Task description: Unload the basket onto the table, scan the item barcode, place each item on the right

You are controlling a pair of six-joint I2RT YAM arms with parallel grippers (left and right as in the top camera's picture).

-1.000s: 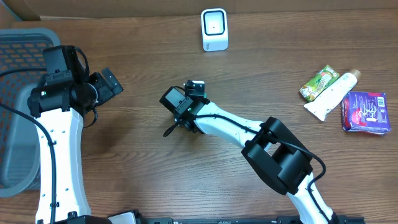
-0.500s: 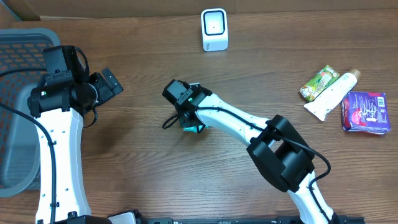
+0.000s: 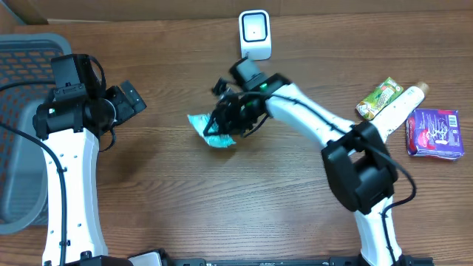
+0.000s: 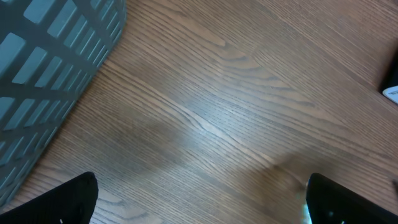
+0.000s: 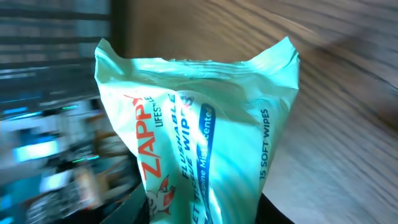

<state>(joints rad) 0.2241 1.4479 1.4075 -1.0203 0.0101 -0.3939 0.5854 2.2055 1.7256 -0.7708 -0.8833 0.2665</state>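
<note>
Wipes pack (image 5: pixel 193 143), teal, is clamped in the right gripper (image 3: pixel 228 120) near the white scanner (image 3: pixel 255 35). Left gripper (image 3: pixel 127 100), well left of the scanner, has its fingers spread wide, holding nothing.

Brown wood-grain table (image 3: pixel 170 214), grey basket (image 3: pixel 16 140)

From the right wrist camera the wipes pack (image 5: pixel 199 124) filled my view, its lower end cut off at the bottom edge, and everything left of it was a blur. Overhead, the right gripper (image 3: pixel 224 124) sat dark over the pack, and I could make out its fingers. The basket (image 3: pixel 18 66) ran off the left edge.
</note>
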